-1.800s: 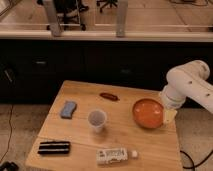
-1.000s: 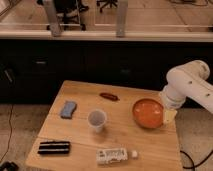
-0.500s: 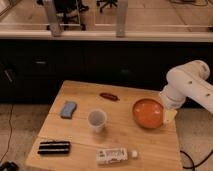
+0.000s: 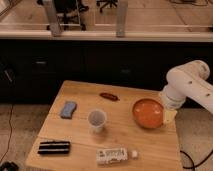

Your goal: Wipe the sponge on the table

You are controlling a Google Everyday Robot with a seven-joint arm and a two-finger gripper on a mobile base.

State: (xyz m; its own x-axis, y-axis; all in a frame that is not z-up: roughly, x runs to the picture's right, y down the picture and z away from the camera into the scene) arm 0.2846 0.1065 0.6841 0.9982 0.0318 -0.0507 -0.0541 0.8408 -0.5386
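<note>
Camera view, tool [image 4: 170,116] beside orange bowl [image 4: 148,113] — opening unclear, sponge [image 4: 68,109] well apart on table [image 4: 134,136]

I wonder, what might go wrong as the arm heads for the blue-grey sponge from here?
The gripper hangs beside the round orange bowl at the right edge of the light wooden table, while the small blue-grey sponge lies far left; a low crossing could shove the bowl. The upright clear cup stands between them and looks easy to tip.
</note>
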